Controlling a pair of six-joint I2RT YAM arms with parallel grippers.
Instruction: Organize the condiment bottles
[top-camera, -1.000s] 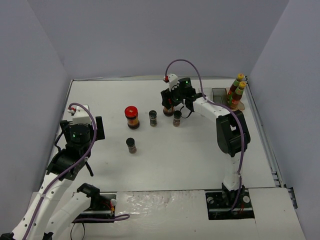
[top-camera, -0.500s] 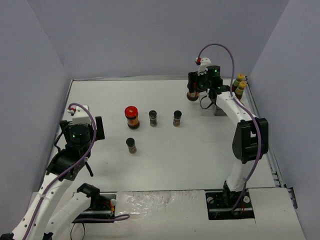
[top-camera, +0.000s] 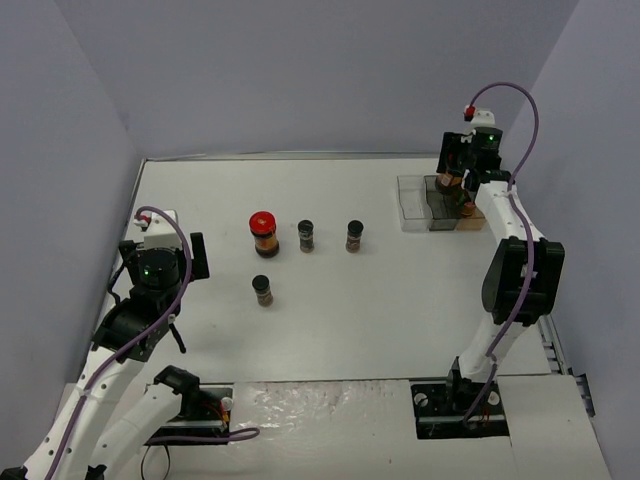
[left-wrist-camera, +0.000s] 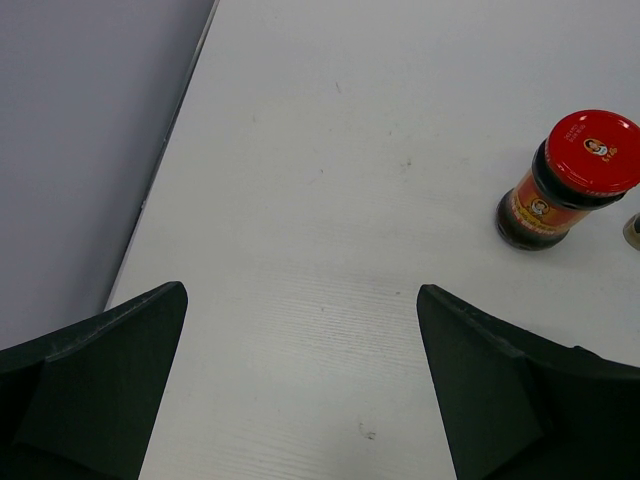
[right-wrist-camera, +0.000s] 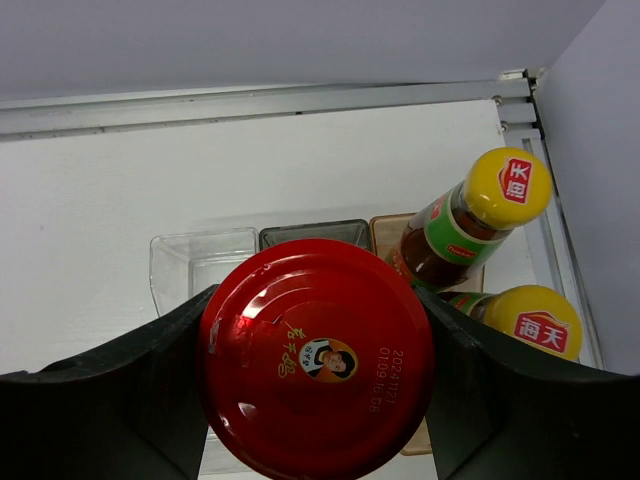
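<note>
White surface (top-camera: 350, 300), far right corner: right claw (top-camera: 452, 180) clamped on an upright red-lidded jar (right-wrist-camera: 318, 350), hanging over the middle of the tray (right-wrist-camera: 200, 262), yellow-capped bottles (right-wrist-camera: 470, 215) beside it; left claw (left-wrist-camera: 300, 291) gapes empty, well apart.

a three-compartment plastic tray (right-wrist-camera: 198, 268) lies just below the right pincer (right-wrist-camera: 318, 365), its cells clear, grey and amber from the pincer's left to right. it sits on a white table (right-wrist-camera: 80, 200).
</note>
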